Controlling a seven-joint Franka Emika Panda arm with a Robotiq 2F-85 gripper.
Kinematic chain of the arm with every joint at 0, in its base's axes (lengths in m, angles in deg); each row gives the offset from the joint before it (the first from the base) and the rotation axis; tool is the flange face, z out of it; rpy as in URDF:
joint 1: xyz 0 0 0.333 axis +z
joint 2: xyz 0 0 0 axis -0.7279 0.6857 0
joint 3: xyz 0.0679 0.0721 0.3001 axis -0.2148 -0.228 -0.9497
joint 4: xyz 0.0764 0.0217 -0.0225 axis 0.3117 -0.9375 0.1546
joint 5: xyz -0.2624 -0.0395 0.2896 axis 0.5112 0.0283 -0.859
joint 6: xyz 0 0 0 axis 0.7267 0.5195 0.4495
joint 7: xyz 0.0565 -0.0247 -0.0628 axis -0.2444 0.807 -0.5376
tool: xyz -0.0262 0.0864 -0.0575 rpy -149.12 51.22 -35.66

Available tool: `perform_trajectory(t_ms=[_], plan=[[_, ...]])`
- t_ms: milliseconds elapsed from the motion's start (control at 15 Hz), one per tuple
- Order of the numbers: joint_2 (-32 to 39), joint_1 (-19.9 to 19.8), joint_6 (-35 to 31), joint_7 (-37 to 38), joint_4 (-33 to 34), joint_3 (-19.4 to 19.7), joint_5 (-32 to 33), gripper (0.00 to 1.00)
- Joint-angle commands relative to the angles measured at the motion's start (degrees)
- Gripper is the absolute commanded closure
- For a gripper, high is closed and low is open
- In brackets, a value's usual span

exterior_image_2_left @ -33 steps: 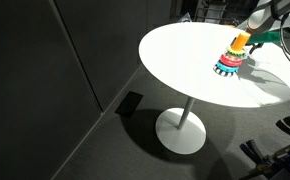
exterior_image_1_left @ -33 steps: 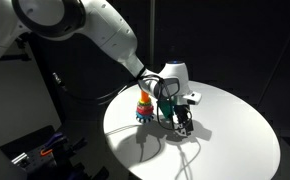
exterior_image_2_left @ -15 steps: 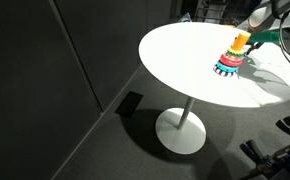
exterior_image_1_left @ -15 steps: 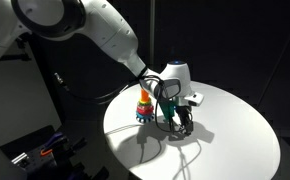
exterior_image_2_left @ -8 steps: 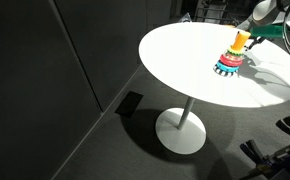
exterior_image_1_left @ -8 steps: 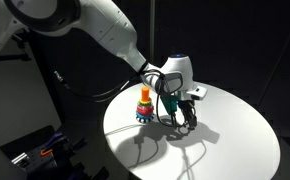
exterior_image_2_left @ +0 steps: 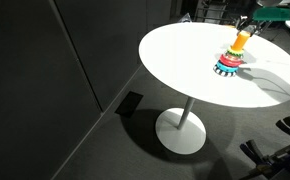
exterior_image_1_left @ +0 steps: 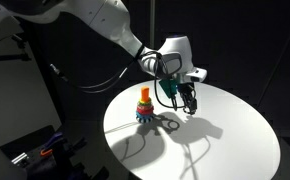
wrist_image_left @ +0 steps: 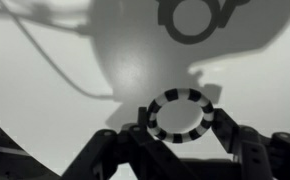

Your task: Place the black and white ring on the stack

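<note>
The black and white ring point(wrist_image_left: 180, 115) is pinched between my gripper's point(wrist_image_left: 182, 120) two dark fingers point(wrist_image_left: 228, 128), shut on its outer rim. It hangs flat, clear of the white table point(wrist_image_left: 55, 120). In an exterior view the gripper point(exterior_image_1_left: 188, 98) hovers above the table point(exterior_image_1_left: 230, 150), to the right of the stack point(exterior_image_1_left: 144, 105) and about level with its orange peg. The stack point(exterior_image_2_left: 231, 58) with its coloured rings and bluish bottom also shows in the exterior view from across the room, where the gripper is cut off at the top right edge.
The round table stands on a single pedestal foot point(exterior_image_2_left: 181, 130) with dark floor around it. Cables hang from my wrist point(exterior_image_1_left: 170, 95) near the stack. Dark equipment point(exterior_image_1_left: 35, 150) sits low beside the table. The ring's shadow point(wrist_image_left: 195, 15) lies on the tabletop.
My gripper has risen from the tabletop with the ring still in it, and now hangs well above the table beside the stack. The stack has not moved.
</note>
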Motion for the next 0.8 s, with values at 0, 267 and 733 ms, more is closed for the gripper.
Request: perform_trajectory(t_ms=[0, 267, 733], plan=[[-5.46, 1.86, 2.8, 0.3, -3.51, 0.55, 2.62, 0.59], [-9.99, 3.34, 5.29, -0.35, -6.21, -0.22, 4.99, 0.59], [-17.13, 5.29, 8.09, -1.26, -11.5, -1.86, 8.42, 0.59]])
